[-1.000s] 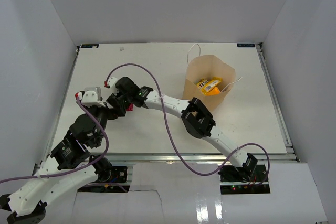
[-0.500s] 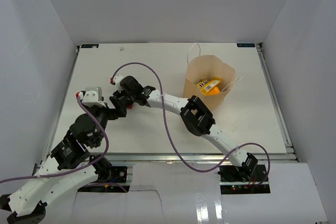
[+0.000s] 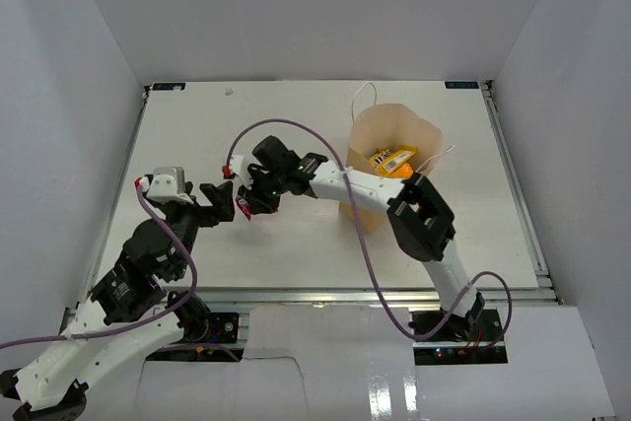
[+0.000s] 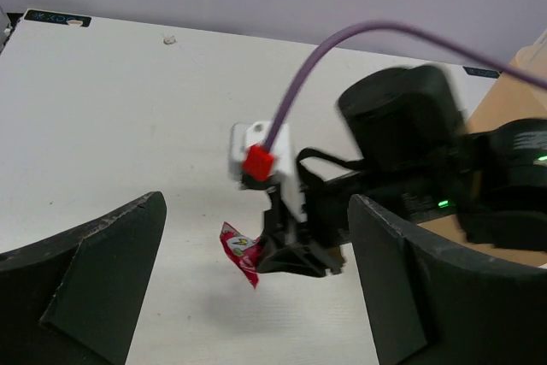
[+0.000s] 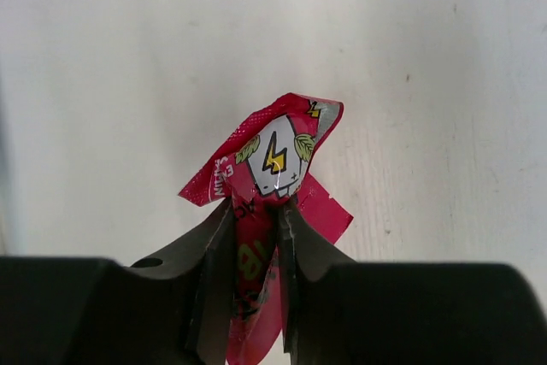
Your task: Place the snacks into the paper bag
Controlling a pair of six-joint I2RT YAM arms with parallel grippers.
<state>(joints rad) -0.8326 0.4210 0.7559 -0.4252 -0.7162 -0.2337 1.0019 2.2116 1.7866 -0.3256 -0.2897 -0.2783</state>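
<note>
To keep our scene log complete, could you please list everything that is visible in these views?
paper bag: one, brown with white cord handles, standing open on the table's far right.
orange-yellow pouch: one, inside the bag.
red packet: one, red with a lightning-bolt mark, left of the bag.
table: one, white.
purple cables: two, one looping along each arm.
left end effector: one, black, open, beside the red packet.
right end effector: one, black, shut on the red packet.
</note>
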